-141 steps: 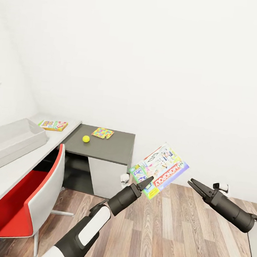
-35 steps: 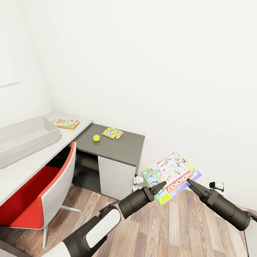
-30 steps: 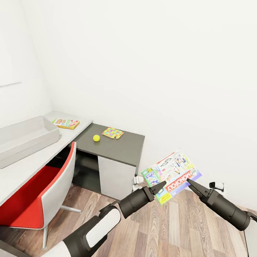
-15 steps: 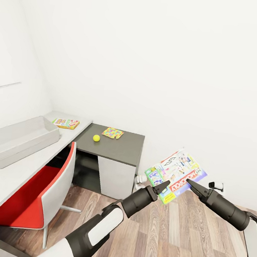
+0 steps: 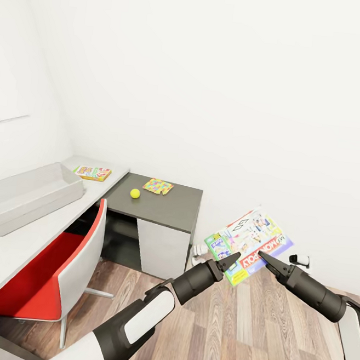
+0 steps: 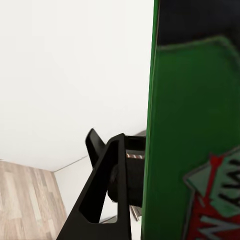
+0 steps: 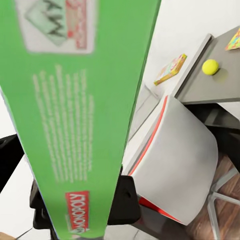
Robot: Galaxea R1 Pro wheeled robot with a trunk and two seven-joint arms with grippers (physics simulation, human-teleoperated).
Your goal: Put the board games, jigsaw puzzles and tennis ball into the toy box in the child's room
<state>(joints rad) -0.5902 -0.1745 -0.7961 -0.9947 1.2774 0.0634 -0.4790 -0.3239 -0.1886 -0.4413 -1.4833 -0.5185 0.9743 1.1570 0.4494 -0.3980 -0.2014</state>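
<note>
A green-edged board game [image 5: 249, 246] hangs in the air above the wood floor [image 5: 253, 330], well to the right of the table [image 5: 161, 205]. The left gripper [image 5: 233, 259] pinches its lower left corner, and the right gripper [image 5: 261, 258] touches its lower right edge; whether those fingers are spread or pressed together I cannot tell. On the dark wing of the table lie the tennis ball [image 5: 135, 194] and, just beside it toward the wall, a jigsaw puzzle [image 5: 158, 187]. On the light wing a yellow-orange board game [image 5: 92, 172] lies near the corner, with the grey toy box [image 5: 24, 195] farther left along it. A red and white chair [image 5: 56, 267] stands under that wing.
</note>
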